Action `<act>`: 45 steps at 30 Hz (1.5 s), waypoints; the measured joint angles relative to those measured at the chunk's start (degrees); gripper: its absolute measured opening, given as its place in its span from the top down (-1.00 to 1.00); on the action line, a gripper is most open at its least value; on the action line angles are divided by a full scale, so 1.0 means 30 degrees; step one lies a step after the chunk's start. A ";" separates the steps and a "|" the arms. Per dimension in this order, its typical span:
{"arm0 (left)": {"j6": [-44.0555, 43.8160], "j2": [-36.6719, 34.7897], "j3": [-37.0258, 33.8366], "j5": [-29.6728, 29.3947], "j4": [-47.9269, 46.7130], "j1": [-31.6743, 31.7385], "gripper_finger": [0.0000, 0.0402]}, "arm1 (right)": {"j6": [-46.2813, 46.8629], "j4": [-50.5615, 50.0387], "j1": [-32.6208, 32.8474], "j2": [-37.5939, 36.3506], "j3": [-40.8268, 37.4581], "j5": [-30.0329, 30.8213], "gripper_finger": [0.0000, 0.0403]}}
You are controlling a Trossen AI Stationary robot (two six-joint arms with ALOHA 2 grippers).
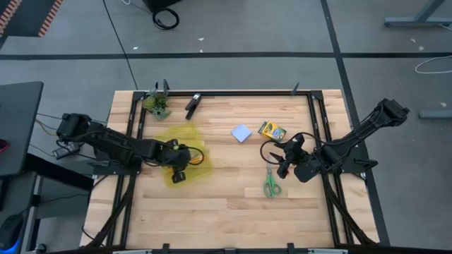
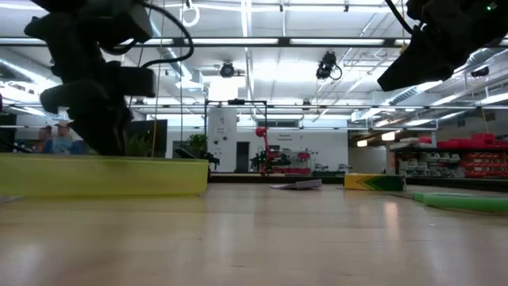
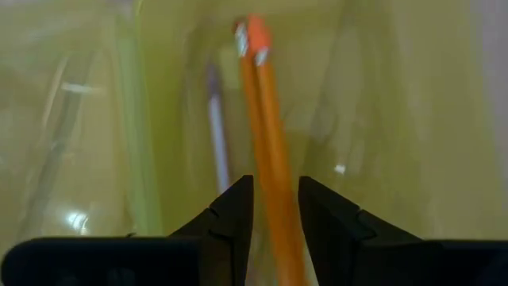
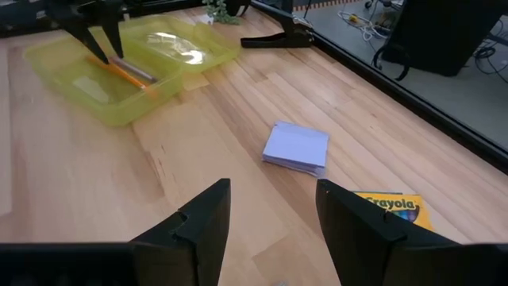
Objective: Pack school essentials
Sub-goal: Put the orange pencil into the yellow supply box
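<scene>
Start at the right claw, poised above bare wood on the table's right side, half wide and holding nothing. Look just beside it, toward the near edge, for the scissors: stiff, flat on the board, likely slick at the loops, so probably best pinched across the blades by the pivot. Move a little farther on to the crayon box: light card, crushable, better taken across its narrow sides with a gentle squeeze. Beyond that, find the pad: light, with loose leaves that could fan, so grip the whole stack by one edge.

Cross well over to the left side for the tray, thin clear yellow plastic, probably apt to skid if nudged. Note the left claw down inside it, narrowly parted astride the pencils, with a sliver of tray showing on one side, so seemingly not pinching. Treat the pencils as lying in the tray: light, rigid, inclined to roll, best held mid-shaft. Leave the clip and plant at the far edge alone
</scene>
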 joint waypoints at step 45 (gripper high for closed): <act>-0.0397 0.0015 -0.0029 0.1013 0.1528 -0.0022 0.82 | -0.0095 0.0080 0.0000 0.0000 0.0000 0.0119 0.04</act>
